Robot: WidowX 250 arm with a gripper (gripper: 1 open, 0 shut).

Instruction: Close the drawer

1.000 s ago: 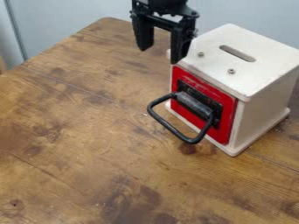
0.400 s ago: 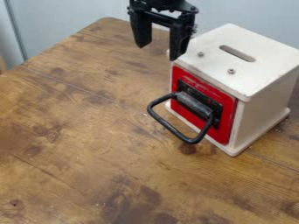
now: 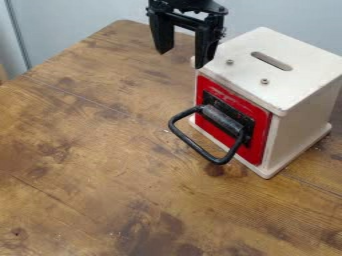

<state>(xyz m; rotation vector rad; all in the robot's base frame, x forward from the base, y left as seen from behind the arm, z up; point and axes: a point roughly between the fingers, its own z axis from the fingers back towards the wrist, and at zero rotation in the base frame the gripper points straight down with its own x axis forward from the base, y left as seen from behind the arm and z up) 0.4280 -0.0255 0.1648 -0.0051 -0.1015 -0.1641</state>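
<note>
A single camera looks down at a slant over the wooden table [image 3: 94, 130] from above its near edge, facing the far left corner and pale wall [image 3: 67, 20], close enough that the table's near and right edges fall outside the view.

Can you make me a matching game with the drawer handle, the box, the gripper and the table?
1. handle
2. box
3. gripper
4. table

A. brown, with dark spots
B. black loop sticking out from the red front
C. cream, with a slot on top
D. open, fingers pointing down

Right pairs: 1-B, 2-C, 3-D, 4-A
</note>
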